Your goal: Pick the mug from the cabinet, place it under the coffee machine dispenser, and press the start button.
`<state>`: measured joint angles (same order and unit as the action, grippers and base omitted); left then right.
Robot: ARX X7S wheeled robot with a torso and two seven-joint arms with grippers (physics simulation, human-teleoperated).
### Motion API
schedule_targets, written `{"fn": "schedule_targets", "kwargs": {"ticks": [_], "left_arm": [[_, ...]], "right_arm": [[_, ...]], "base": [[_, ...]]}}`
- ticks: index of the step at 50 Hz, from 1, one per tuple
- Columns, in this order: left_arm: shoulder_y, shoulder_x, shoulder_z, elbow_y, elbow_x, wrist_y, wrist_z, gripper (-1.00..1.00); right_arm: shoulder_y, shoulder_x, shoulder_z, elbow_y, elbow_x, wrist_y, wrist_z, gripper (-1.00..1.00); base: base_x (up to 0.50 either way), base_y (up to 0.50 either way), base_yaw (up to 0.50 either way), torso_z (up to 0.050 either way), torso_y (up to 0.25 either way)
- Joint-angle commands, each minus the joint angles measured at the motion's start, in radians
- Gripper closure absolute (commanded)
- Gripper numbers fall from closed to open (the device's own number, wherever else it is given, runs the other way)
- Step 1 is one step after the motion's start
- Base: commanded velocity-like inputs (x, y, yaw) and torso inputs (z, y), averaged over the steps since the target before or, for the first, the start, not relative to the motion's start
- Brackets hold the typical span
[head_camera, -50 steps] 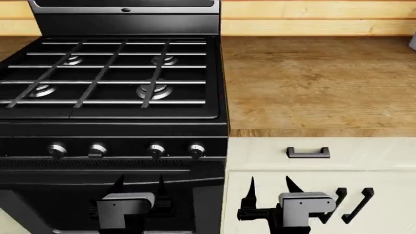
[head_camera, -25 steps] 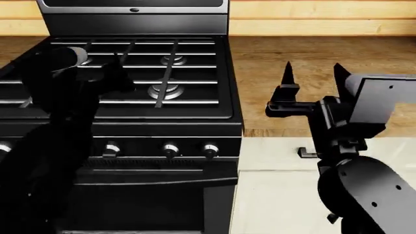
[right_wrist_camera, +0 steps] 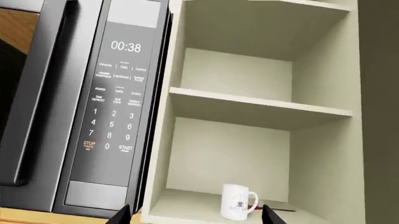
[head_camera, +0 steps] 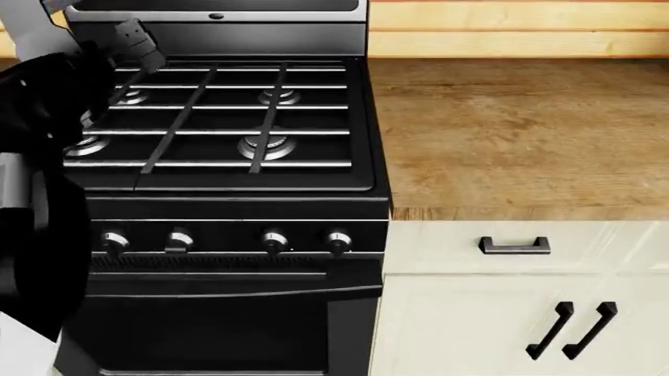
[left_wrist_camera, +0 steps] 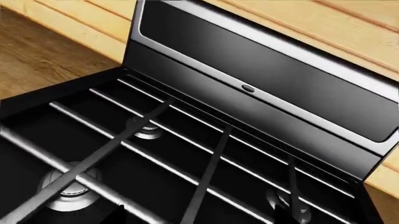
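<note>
The right wrist view shows only two dark tips of the right gripper point(right_wrist_camera: 194, 213) at the frame edge. The logo on the mug point(right_wrist_camera: 238, 201) is too small to read. The left arm point(head_camera: 42, 157) hides the stove's point(head_camera: 240, 117) left side in the head view.

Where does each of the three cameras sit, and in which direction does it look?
Head view: on the head, looking down at the stove and wooden counter; the left arm shows.
Left wrist view: near the left gripper, facing the stove's grates; only dark fingertips show.
Right wrist view: facing the microwave and the mug in the cabinet.
Shared: the stove, in the head and left wrist views.
</note>
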<state>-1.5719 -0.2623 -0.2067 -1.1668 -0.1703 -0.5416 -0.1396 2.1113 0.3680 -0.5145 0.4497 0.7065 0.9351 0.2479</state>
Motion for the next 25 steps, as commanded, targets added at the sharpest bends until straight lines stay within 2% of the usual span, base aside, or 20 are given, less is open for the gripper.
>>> {"fn": "schedule_targets", "kwargs": {"ticks": [1, 5, 15, 25], "left_arm": [[-0.051, 0.019, -0.102, -0.142, 0.142, -0.021, 0.051, -1.0], [-0.047, 0.021, -0.111, -0.142, 0.154, -0.018, 0.05, -1.0], [-0.078, 0.023, -0.157, -0.142, 0.15, -0.03, 0.047, -1.0], [-0.085, 0.021, -0.171, -0.142, 0.164, -0.037, 0.061, -1.0]], "right_arm": [[0.187, -0.046, -0.052, 0.355, -0.025, 0.004, -0.103, -1.0], [0.203, -0.062, -0.058, 0.446, -0.036, -0.012, -0.141, -1.0], [0.22, -0.089, -0.105, 0.517, -0.076, -0.003, -0.2, -1.0], [0.213, -0.076, -0.096, 0.475, -0.085, 0.008, -0.21, -1.0]], "base": [[0.0, 0.0, 0.0, 0.0, 0.0], [0.0, 0.0, 0.0, 0.0, 0.0], [0.0, 0.0, 0.0, 0.0, 0.0], [0.0, 0.0, 0.0, 0.0, 0.0]]}}
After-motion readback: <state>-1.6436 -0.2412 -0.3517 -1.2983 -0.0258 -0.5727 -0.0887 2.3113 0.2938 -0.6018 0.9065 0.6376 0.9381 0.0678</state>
